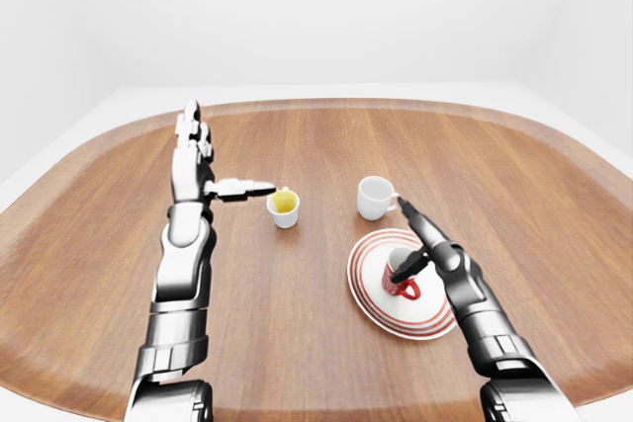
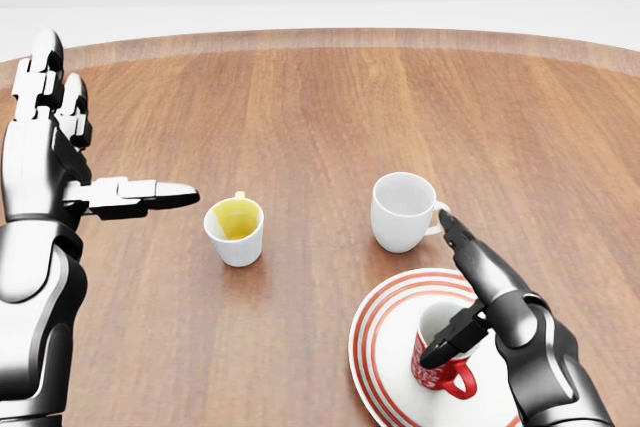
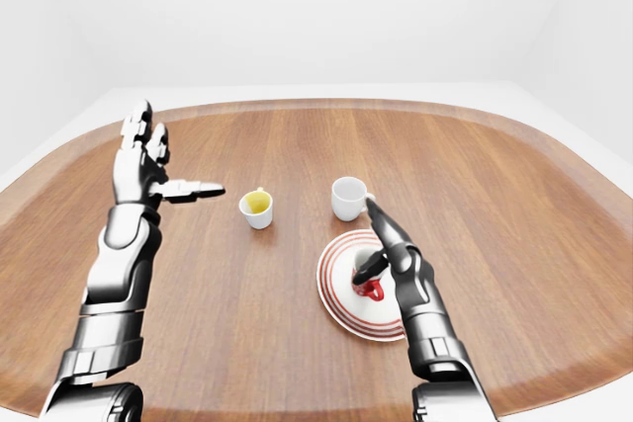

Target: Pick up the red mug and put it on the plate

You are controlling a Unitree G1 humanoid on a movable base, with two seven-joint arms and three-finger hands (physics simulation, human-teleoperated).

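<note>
The red mug (image 2: 447, 375) stands upright on the white plate with red rings (image 2: 383, 332), at the lower right of the head view. My right hand (image 2: 452, 287) is open over the plate. Its thumb tip rests at the mug's rim, and its straight fingers (image 2: 470, 257) point up the view towards the white mug. The fingers do not close round the red mug. My left hand (image 2: 120, 117) is open and empty at the left, fingers up, thumb pointing right towards the yellow-lined cup.
A white mug (image 2: 403, 209) stands just above the plate, close to my right fingertips. A small white cup with a yellow inside (image 2: 236, 230) stands left of it. All are on a round-edged wooden table (image 1: 316, 135), with white walls behind.
</note>
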